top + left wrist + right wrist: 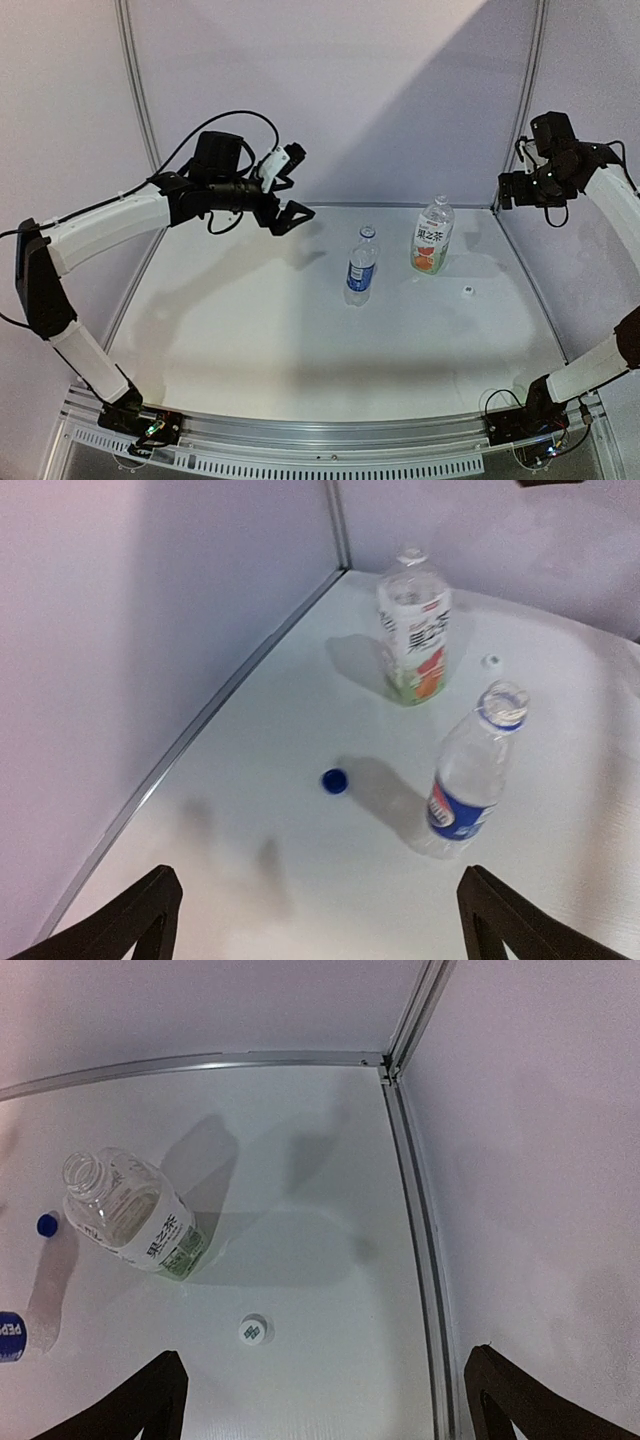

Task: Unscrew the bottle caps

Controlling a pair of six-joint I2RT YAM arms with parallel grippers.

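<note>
Both bottles stand upright and uncapped on the white counter (250, 330), a little right of centre in the top view. The slim bottle (361, 265) is clear, with a blue Pepsi label low on its body and a blue ring left around its open neck. Just to its upper right, apart from it, stands the wider bottle (432, 236), clear with a white, green and orange label printed with dark characters. The right wrist view looks down into its open mouth.

The blue cap (334, 780) lies on the counter left of the slim bottle in the left wrist view, not touching it. The white cap (254, 1329) lies open side down below the wider bottle in the right wrist view, with a small mark on its top.

The left arm's fingers (140, 920) are spread wide at the bottom corners of their view and hold nothing. The right arm's fingers (150, 1400) are likewise wide apart and empty, raised over the counter's far right corner.
</note>
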